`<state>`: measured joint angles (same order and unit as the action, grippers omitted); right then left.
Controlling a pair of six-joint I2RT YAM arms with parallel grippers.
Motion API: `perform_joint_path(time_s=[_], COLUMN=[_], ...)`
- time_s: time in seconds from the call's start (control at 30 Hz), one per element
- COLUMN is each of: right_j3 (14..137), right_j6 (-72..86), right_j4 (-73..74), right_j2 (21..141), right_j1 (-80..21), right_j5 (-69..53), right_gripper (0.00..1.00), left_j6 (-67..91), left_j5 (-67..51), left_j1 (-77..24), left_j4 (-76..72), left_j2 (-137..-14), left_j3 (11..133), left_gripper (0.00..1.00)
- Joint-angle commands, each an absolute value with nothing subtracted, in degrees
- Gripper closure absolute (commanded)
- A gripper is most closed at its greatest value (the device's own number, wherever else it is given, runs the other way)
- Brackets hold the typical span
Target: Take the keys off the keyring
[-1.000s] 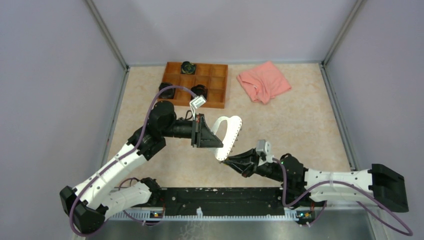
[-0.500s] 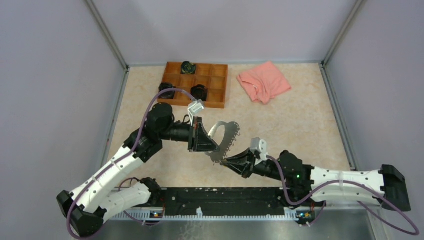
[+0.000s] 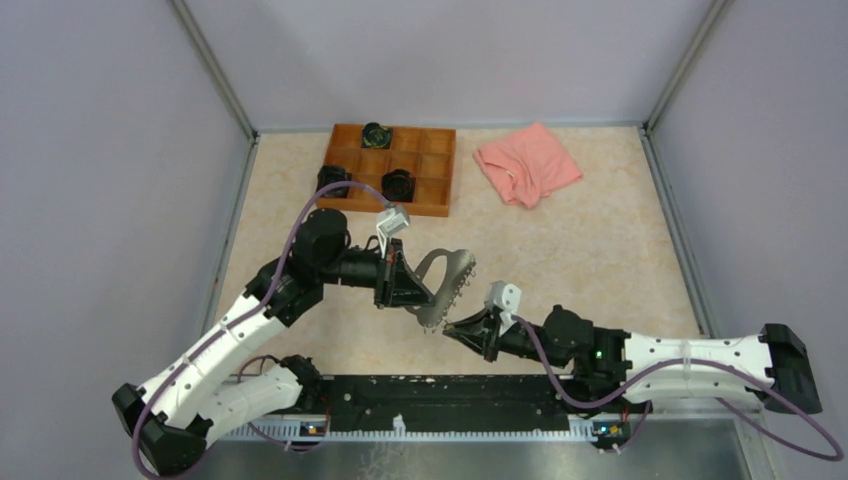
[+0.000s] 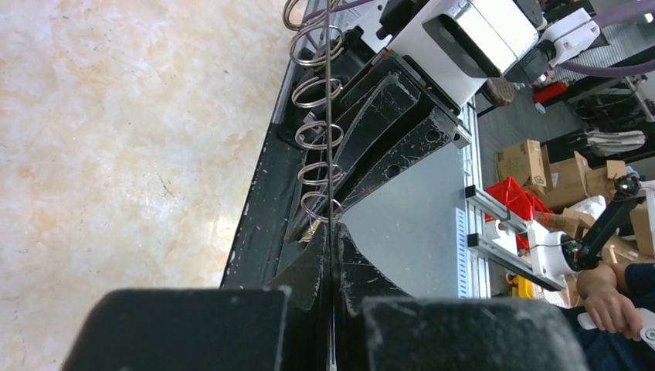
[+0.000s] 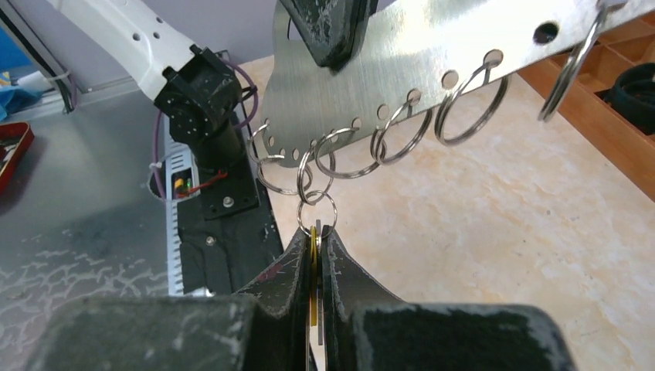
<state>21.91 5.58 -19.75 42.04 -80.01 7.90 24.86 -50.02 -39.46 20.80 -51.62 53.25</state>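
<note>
Keys (image 5: 313, 297) sit mostly hidden inside the pinching right claw (image 5: 317, 232); left claw (image 4: 330, 249) clamps the keyring (image 5: 432, 46).

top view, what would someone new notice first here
The big silvery keyring is held in mid-air over the table's middle, between both arms. The left gripper clamps its flat plate, and the right gripper is shut on a yellow-headed key hanging from one of the small split rings along its rim. Farther back sit a wooden tray with black round objects and, to its right, a pink cloth.
</note>
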Motion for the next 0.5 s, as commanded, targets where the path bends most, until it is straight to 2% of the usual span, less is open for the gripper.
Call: perform_joint_path(time_s=[0.0,0.23,0.37,0.47], right_j3=[26.5,27.9,29.0,29.3], right_j6=[5.2,6.1,9.9,12.3], right_j4=[-18.2,-12.9,-6.2,-1.4], right_j2=[41.7,41.8,44.0,47.0], right_j1=[-80.9,-81.2,-81.3,-81.3], right_j5=[9.9,13.7,18.3,20.7], right_gripper=[1.00,1.00,1.00,1.00], left_j6=[23.2,25.9,32.1,38.3], left_j5=[-49.5,-45.3,-39.3,-32.8], left_j1=[-39.3,-39.3,-39.5,-40.6], left_j4=[19.4,15.9,9.9,1.6], left_j2=[-50.1,-48.2,-45.7,-43.6], left_j3=[53.4,47.7,38.7,26.7], left_gripper=[1.00,1.00,1.00,1.00])
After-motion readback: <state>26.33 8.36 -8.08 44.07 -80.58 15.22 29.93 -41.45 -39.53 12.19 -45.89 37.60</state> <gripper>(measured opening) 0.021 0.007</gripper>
